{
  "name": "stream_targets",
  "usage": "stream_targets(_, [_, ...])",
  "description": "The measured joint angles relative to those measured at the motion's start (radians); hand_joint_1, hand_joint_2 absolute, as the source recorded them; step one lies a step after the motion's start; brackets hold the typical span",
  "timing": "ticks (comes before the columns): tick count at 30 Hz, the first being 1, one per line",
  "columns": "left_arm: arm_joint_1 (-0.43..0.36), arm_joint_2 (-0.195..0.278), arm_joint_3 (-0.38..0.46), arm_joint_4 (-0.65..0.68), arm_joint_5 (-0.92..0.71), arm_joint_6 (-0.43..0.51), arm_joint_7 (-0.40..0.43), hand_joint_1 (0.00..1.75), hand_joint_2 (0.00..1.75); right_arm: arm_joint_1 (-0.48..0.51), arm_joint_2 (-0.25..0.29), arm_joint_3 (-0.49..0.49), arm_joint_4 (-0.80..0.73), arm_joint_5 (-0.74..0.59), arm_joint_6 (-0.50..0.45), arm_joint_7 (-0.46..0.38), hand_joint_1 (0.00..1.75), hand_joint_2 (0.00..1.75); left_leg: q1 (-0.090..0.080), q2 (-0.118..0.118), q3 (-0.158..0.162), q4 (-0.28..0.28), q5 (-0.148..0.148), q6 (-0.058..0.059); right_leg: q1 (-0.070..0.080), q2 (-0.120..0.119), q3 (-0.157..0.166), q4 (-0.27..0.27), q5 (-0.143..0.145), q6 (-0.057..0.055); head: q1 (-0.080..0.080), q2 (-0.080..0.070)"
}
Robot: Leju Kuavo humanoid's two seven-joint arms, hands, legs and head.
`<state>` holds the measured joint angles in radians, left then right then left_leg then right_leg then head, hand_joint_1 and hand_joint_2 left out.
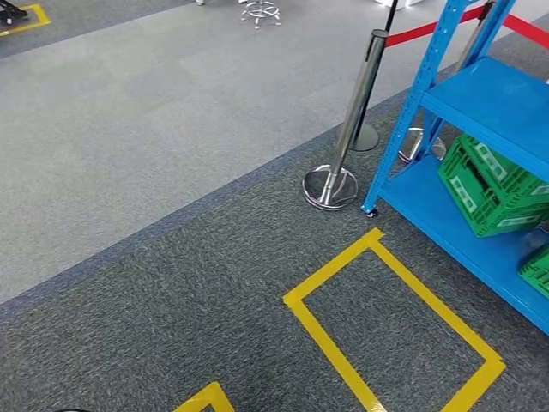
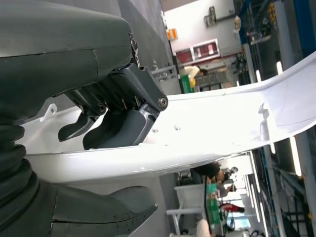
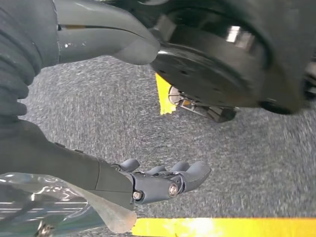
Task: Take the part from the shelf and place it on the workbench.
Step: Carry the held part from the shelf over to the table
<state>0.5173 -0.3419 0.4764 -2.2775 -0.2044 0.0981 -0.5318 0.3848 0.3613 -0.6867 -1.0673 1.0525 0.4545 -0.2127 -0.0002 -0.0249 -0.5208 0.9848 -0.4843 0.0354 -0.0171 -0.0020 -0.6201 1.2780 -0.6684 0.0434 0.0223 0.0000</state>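
Resting on shelf (image 1: 453, 219): green crates (image 1: 489, 184)

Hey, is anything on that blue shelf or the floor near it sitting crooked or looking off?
One thing: the green crate on the blue shelf's bottom level sits flat but turned at an angle to the shelf's edge. A second crate at the picture's edge is too cut off to judge. The stanchion and yellow floor tape look normal.
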Motion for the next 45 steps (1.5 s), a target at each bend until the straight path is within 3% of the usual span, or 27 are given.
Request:
stream_targets(1, [0.001, -0.001, 0.000, 0.000, 0.002, 0.004, -0.002, 1.75, 1.75, 0.006, 0.000, 0.005, -0.005, -0.002, 0.002, 0.003, 0.00, 1.75, -0.003, -0.014, 0.000, 0.001, 0.000, 0.001, 0.001, 0.002, -0.001, -0.006, 0.019, -0.003, 0.000, 0.000])
stream_targets(2, [0.001, -0.002, 0.000, -0.001, 0.005, 0.007, -0.004, 1.75, 1.75, 0.009, 0.000, 0.011, -0.009, -0.004, 0.003, 0.004, 0.00, 1.75, -0.004, -0.028, 0.001, 0.003, 0.000, 0.001, 0.002, 0.007, 0.019, -0.054, 0.056, -0.007, 0.000, 0.000])
stream_targets(4, [0.001, -0.003, 0.000, -0.004, 0.007, 0.014, -0.007, 1.75, 1.75, 0.015, 0.000, 0.018, -0.019, -0.006, 0.005, 0.008, 0.00, 1.75, -0.008, -0.053, 0.001, 0.007, -0.001, -0.001, 0.002, 0.045, 0.080, -0.193, 0.126, -0.017, 0.000, 0.000])
stream_targets(6, [0.002, -0.003, 0.000, -0.007, 0.010, 0.021, -0.011, 1.75, 1.75, 0.021, 0.000, 0.024, -0.026, -0.007, 0.006, 0.013, 0.00, 1.75, -0.009, -0.077, -0.007, 0.014, -0.001, -0.009, 0.001, 0.078, 0.114, -0.274, 0.146, -0.022, -0.001, 0.000])
stream_targets(8, [0.004, -0.004, 0.000, -0.011, 0.013, 0.027, -0.014, 1.75, 1.75, 0.026, 0.000, 0.030, -0.032, -0.008, 0.006, 0.015, 0.00, 1.75, -0.006, -0.099, -0.018, 0.017, 0.004, -0.020, 0.002, 0.067, 0.123, -0.287, 0.142, -0.026, -0.002, 0.000])
stream_targets(9, [0.007, -0.004, 0.000, -0.013, 0.015, 0.030, -0.016, 1.75, 1.75, 0.028, 0.000, 0.034, -0.035, -0.008, 0.007, 0.016, 0.00, 1.75, -0.005, -0.095, -0.023, 0.022, 0.002, -0.024, 0.001, 0.055, 0.126, -0.288, 0.145, -0.031, -0.001, 0.000])
stream_targets(10, [0.009, -0.004, 0.000, -0.016, 0.016, 0.033, -0.017, 1.75, 1.75, 0.030, 0.000, 0.038, -0.039, -0.009, 0.006, 0.017, 0.00, 1.75, -0.006, -0.076, -0.030, 0.038, -0.009, -0.029, 0.000, 0.042, 0.129, -0.291, 0.147, -0.036, -0.004, 0.000])
stream_targets(11, [0.011, -0.003, 0.000, -0.018, 0.016, 0.034, -0.018, 1.75, 1.75, 0.033, 0.000, 0.041, -0.043, -0.009, 0.006, 0.017, 0.00, 1.75, -0.006, -0.050, -0.045, 0.073, -0.031, -0.035, -0.002, 0.028, 0.129, -0.293, 0.149, -0.041, -0.007, 0.000])
stream_targets(13, [0.012, -0.003, 0.000, -0.020, 0.017, 0.037, -0.019, 1.75, 1.75, 0.039, 0.000, 0.045, -0.047, -0.009, 0.006, 0.018, 0.00, 1.75, -0.003, 0.000, -0.101, 0.199, -0.102, -0.045, -0.001, -0.003, 0.125, -0.294, 0.147, -0.045, -0.013, 0.000])
stream_targets(15, [0.015, -0.003, 0.000, -0.020, 0.019, 0.042, -0.019, 1.75, 1.75, 0.045, 0.000, 0.048, -0.049, -0.010, 0.007, 0.021, 0.00, 1.75, 0.005, 0.011, -0.149, 0.306, -0.142, -0.053, 0.000, -0.035, 0.121, -0.293, 0.142, -0.046, -0.013, 0.000])
stream_targets(16, [0.016, -0.003, 0.000, -0.020, 0.021, 0.046, -0.019, 1.75, 1.75, 0.047, 0.000, 0.050, -0.050, -0.010, 0.007, 0.023, 0.00, 1.75, 0.009, 0.014, -0.148, 0.309, -0.134, -0.056, 0.000, -0.050, 0.122, -0.293, 0.140, -0.045, -0.013, 0.000])
stream_targets(18, [0.019, -0.002, 0.000, -0.020, 0.024, 0.056, -0.019, 1.75, 1.75, 0.049, 0.000, 0.055, -0.055, -0.012, 0.007, 0.028, 0.00, 1.75, 0.016, 0.033, -0.088, 0.200, -0.072, -0.059, 0.000, -0.075, 0.129, -0.293, 0.135, -0.040, -0.014, 0.000])
stream_targets(20, [0.020, -0.002, 0.000, -0.020, 0.025, 0.064, -0.020, 1.75, 1.75, 0.051, 0.000, 0.059, -0.057, -0.013, 0.007, 0.031, 0.00, 1.75, 0.014, 0.074, -0.017, 0.069, -0.026, -0.055, 0.003, -0.095, 0.138, -0.293, 0.128, -0.029, -0.013, 0.000])
stream_targets(22, [0.022, -0.002, 0.000, -0.022, 0.026, 0.072, -0.020, 1.75, 1.75, 0.052, 0.000, 0.064, -0.062, -0.015, 0.008, 0.034, 0.00, 1.75, 0.007, 0.088, -0.001, 0.028, -0.022, -0.043, 0.006, -0.110, 0.147, -0.293, 0.124, -0.016, -0.012, 0.000])
stream_targets(24, [0.026, -0.003, 0.000, -0.024, 0.026, 0.080, -0.020, 1.75, 1.75, 0.053, 0.000, 0.070, -0.069, -0.020, 0.008, 0.038, 0.00, 1.75, 0.005, 0.067, -0.005, 0.025, -0.017, -0.029, 0.002, -0.120, 0.155, -0.295, 0.121, -0.004, -0.012, 0.000])
stream_targets(26, [0.027, -0.005, 0.000, -0.027, 0.026, 0.087, -0.021, 1.75, 1.75, 0.053, 0.000, 0.076, -0.074, -0.023, 0.007, 0.040, 0.00, 1.75, 0.007, 0.048, -0.004, 0.016, -0.009, -0.014, -0.002, -0.083, 0.142, -0.259, 0.092, 0.004, -0.008, 0.000])
stream_targets(28, [0.026, -0.006, 0.000, -0.030, 0.027, 0.092, -0.019, 1.75, 1.75, 0.055, 0.000, 0.079, -0.075, -0.022, 0.004, 0.043, 0.00, 1.75, 0.006, 0.028, -0.005, 0.013, -0.005, -0.004, -0.002, -0.022, 0.082, -0.135, 0.029, 0.005, -0.003, 0.000])
stream_targets(30, [0.025, -0.006, 0.000, -0.030, 0.028, 0.094, -0.018, 1.75, 1.75, 0.062, 0.000, 0.081, -0.076, -0.020, 0.003, 0.045, 0.00, 1.75, 0.002, 0.005, -0.007, 0.013, -0.005, 0.001, -0.001, -0.001, 0.011, -0.003, -0.011, 0.003, -0.002, 0.000])
stream_targets(31, [0.025, -0.006, 0.000, -0.030, 0.028, 0.095, -0.017, 1.75, 1.75, 0.065, 0.000, 0.082, -0.077, -0.020, 0.002, 0.046, 0.00, 1.75, 0.000, -0.009, -0.006, 0.013, -0.005, 0.002, -0.001, 0.001, -0.005, 0.016, -0.001, 0.001, -0.002, 0.000])
stream_targets(32, [0.025, -0.006, 0.000, -0.030, 0.029, 0.096, -0.017, 1.75, 1.75, 0.068, 0.000, 0.084, -0.079, -0.020, 0.001, 0.046, 0.00, 1.75, -0.001, -0.023, -0.004, 0.013, -0.005, 0.002, -0.001, 0.004, -0.003, -0.006, 0.028, -0.002, -0.002, 0.000])
stream_targets(33, [0.025, -0.006, 0.000, -0.030, 0.030, 0.098, -0.017, 1.75, 1.75, 0.070, -0.001, 0.085, -0.082, -0.021, -0.001, 0.046, 0.00, 1.75, -0.002, -0.037, -0.001, 0.013, -0.006, 0.001, -0.001, 0.013, 0.018, -0.064, 0.071, -0.006, -0.002, 0.000])
stream_targets(35, [0.024, -0.006, 0.000, -0.030, 0.032, 0.104, -0.017, 1.75, 1.75, 0.071, -0.001, 0.088, -0.086, -0.021, -0.009, 0.046, 0.00, 1.75, -0.003, -0.063, 0.000, 0.017, -0.009, -0.003, -0.002, 0.067, 0.071, -0.205, 0.141, -0.015, -0.003, 0.000])
stream_targets(37, [0.023, -0.006, -0.001, -0.030, 0.036, 0.111, -0.018, 1.75, 1.75, 0.072, -0.001, 0.091, -0.087, -0.017, -0.014, 0.044, 0.00, 1.75, 0.000, -0.088, -0.010, 0.020, -0.009, -0.014, -0.001, 0.106, 0.101, -0.273, 0.155, -0.019, -0.003, 0.000])
stream_targets(39, [0.023, -0.006, -0.001, -0.031, 0.043, 0.117, -0.021, 1.75, 1.75, 0.073, -0.001, 0.093, -0.089, -0.009, -0.015, 0.041, 0.00, 1.75, 0.005, -0.114, -0.019, 0.021, -0.006, -0.028, 0.000, 0.088, 0.111, -0.284, 0.153, -0.023, -0.003, 0.000])
stream_targets(41, [0.021, -0.005, -0.001, -0.032, 0.051, 0.124, -0.026, 1.75, 1.75, 0.076, -0.001, 0.094, -0.092, -0.005, -0.016, 0.036, 0.00, 1.75, 0.005, -0.088, -0.034, 0.052, -0.025, -0.038, -0.002, 0.056, 0.119, -0.297, 0.159, -0.033, -0.006, 0.000])
stream_targets(43, [0.014, -0.005, -0.001, -0.033, 0.058, 0.128, -0.033, 1.75, 1.75, 0.084, -0.001, 0.097, -0.100, -0.009, -0.016, 0.034, 0.00, 1.75, 0.005, -0.025, -0.082, 0.156, -0.083, -0.047, -0.002, 0.020, 0.125, -0.303, 0.159, -0.039, -0.010, 0.000])
stream_targets(45, [0.007, -0.004, -0.003, -0.033, 0.063, 0.132, -0.041, 1.75, 1.75, 0.095, -0.001, 0.102, -0.111, -0.021, -0.016, 0.035, 0.00, 1.75, 0.011, 0.006, -0.140, 0.279, -0.133, -0.057, -0.001, -0.015, 0.124, -0.303, 0.153, -0.041, -0.011, 0.000])
